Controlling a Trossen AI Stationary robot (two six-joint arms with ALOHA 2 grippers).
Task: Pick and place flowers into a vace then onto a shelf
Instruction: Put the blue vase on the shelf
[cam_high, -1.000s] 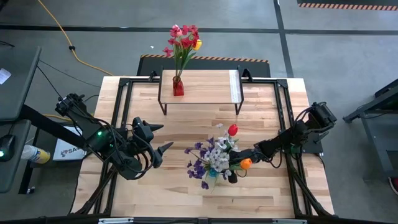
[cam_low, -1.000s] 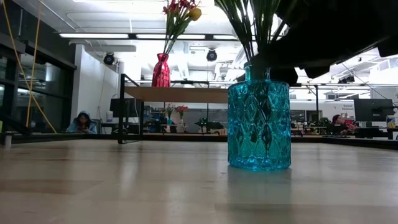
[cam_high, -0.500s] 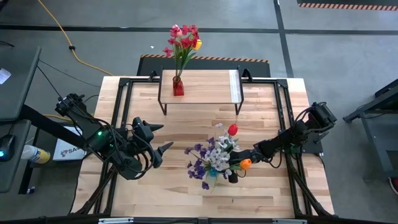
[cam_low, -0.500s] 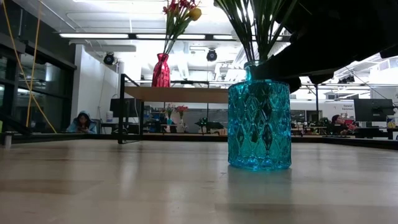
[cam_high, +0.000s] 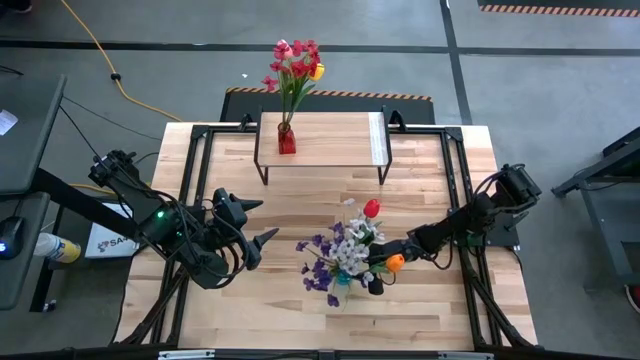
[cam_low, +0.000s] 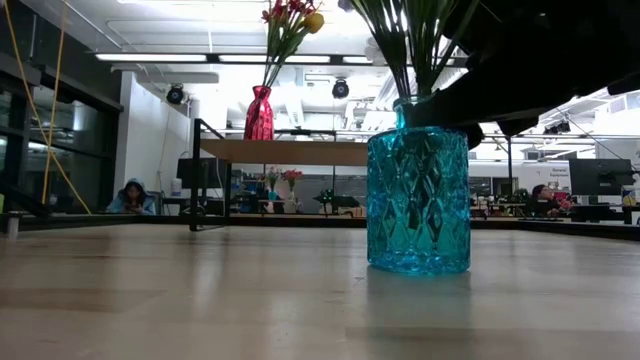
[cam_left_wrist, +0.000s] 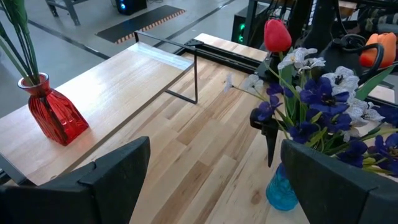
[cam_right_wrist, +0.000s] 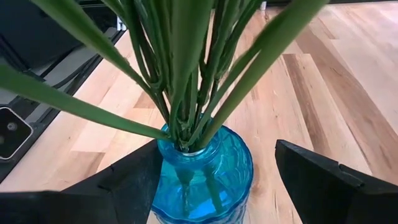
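Between open right hand (cam_right_wrist: 211, 180) fingers, blue vase (cam_low: 417, 200) still upright.

Bright overhead ceiling strips, soft shadows, sharp focus

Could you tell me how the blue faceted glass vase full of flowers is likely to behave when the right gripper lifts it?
The blue faceted glass vase looks rigid but breakable and probably slippery. The tall flowers spread well above its rim, so it may be top-heavy and prone to tipping. The open right gripper straddles its neck.
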